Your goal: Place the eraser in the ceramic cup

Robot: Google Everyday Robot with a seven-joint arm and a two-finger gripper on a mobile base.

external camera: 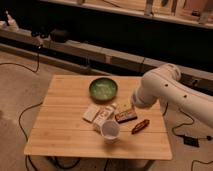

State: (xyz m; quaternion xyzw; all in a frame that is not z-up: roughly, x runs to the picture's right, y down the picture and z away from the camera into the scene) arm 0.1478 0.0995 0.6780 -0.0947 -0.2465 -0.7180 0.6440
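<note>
Mid-counter (pixel 60 120), my claw (pixel 103 120), whose state I cannot tell, hangs by the ceramic cup (pixel 110 131), while the eraser (pixel 126 116), which I judge light, stiff and grippy, lies flat toward the right edge, best pinched across its narrow sides.

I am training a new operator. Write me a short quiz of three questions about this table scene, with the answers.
1. True or false: the eraser already lies inside the ceramic cup.
2. Which thing is nearest to the gripper? A) bowl B) eraser C) ceramic cup
3. Fill in: the bowl's colour is ___.
Key: 1 false, it lies on the table; 2 B, the gripper hangs just behind the eraser; 3 green.
</note>
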